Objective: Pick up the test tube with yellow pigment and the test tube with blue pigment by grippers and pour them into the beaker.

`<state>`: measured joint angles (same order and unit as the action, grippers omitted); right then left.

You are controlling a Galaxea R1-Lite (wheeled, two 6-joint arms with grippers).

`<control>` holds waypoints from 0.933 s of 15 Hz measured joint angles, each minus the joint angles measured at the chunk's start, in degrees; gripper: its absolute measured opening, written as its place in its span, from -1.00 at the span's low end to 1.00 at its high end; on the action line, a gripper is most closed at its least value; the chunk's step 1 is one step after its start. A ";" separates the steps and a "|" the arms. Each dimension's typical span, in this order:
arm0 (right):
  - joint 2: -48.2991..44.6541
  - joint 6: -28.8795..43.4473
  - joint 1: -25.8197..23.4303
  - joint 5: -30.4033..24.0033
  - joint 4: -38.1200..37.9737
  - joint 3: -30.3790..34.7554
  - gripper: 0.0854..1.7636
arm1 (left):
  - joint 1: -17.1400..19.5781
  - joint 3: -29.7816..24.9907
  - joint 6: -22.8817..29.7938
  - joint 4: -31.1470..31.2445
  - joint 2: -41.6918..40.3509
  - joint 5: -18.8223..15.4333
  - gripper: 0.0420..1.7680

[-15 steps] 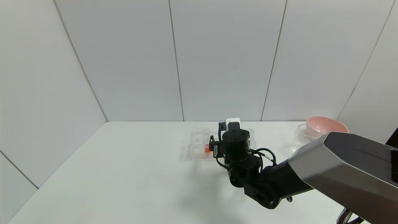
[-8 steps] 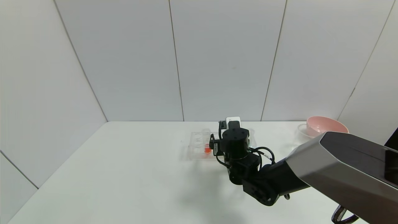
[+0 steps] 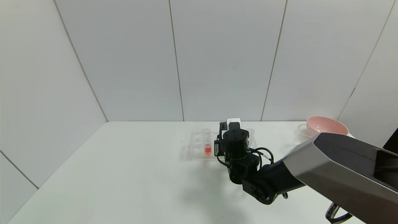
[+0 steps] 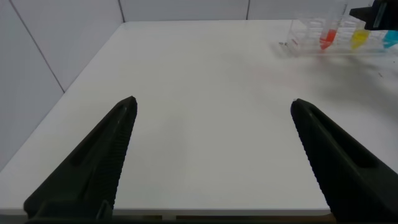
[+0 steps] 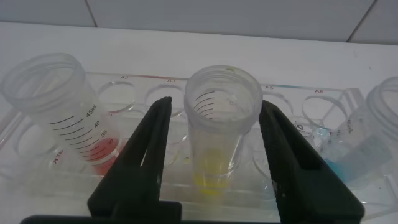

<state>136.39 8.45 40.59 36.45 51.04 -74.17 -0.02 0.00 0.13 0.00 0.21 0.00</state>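
Note:
In the right wrist view the yellow-pigment test tube [image 5: 221, 134] stands upright in the clear rack [image 5: 298, 99]. My right gripper [image 5: 216, 102] is open, with one finger on each side of that tube and a small gap at each. The blue-pigment test tube [image 5: 373, 140] stands in the rack on one side of it and a red-orange tube [image 5: 62, 109] on the other. In the head view my right wrist [image 3: 235, 140] hides the yellow tube. A clear vessel that looks like the beaker [image 3: 302, 127] stands beside the pink bowl. My left gripper [image 4: 212, 101] is open and empty, far from the rack [image 4: 329, 37].
A pink bowl [image 3: 326, 125] stands at the table's back right corner. The rack [image 3: 199, 144] sits mid-table towards the back, with the red-orange tube [image 3: 207, 147] showing in it. White wall panels close off the back and left. The right arm's grey forearm [image 3: 342, 165] crosses the right side.
My right arm has edged a little further towards the rack. The red-orange tube shows more fully beside the wrist.

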 joint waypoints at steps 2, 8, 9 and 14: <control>-0.09 -0.05 0.00 0.00 -0.02 0.02 -0.15 | 0.02 0.00 0.02 0.00 0.00 0.00 1.00; -0.85 -0.11 0.44 0.15 0.00 0.49 -0.48 | 0.00 0.00 0.00 0.00 0.00 0.00 1.00; -0.94 -0.13 0.48 0.20 0.00 0.57 -0.48 | 0.00 0.00 0.02 0.00 0.00 0.00 1.00; -2.55 -0.29 0.80 0.35 0.33 0.96 -0.48 | 0.02 0.00 0.00 0.00 0.00 0.00 1.00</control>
<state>133.84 8.16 41.40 36.80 51.37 -73.20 0.00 0.00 0.13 0.00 0.21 0.00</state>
